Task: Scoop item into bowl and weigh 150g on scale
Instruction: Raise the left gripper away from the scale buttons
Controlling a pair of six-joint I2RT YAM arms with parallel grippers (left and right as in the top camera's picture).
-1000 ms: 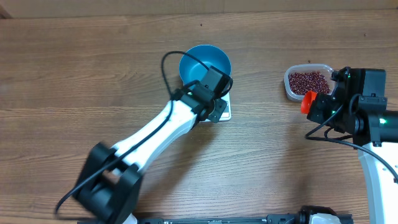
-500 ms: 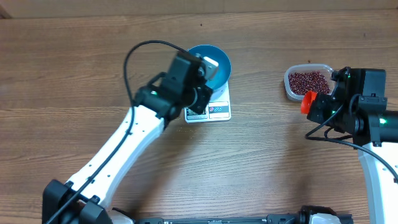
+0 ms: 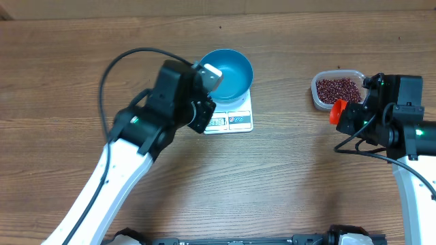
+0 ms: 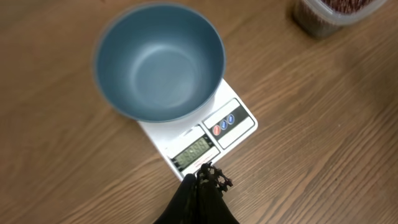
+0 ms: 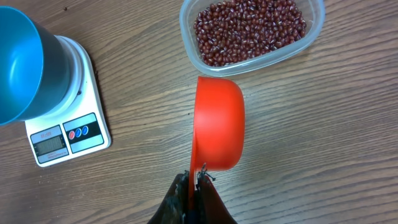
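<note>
The right gripper [image 5: 194, 182] is clamped on the handle of a red scoop [image 5: 217, 121], holding it just short of the clear container [image 5: 316, 28], with no beans to be seen in the scoop from this side. The left gripper [image 4: 205, 179] has its fingers pressed together on nothing and hangs above the near edge of the scale [image 4: 239, 124], by the display, whose digits are too blurred to read. The blue bowl [image 4: 158, 68] stands on the scale's platform and is bare inside. The beans [image 5: 249, 25], the item to be weighed, all lie heaped in the container, well apart from the bowl across the wooden table [image 3: 68, 82]. By this showing the setting-up looks done, with bowl on scale and scoop in hand, while the scooping, the pouring and the weighing out are all left to do. The count stands at two grippers, one scoop, one bowl, one scale and one container, with beans too many to number
</note>
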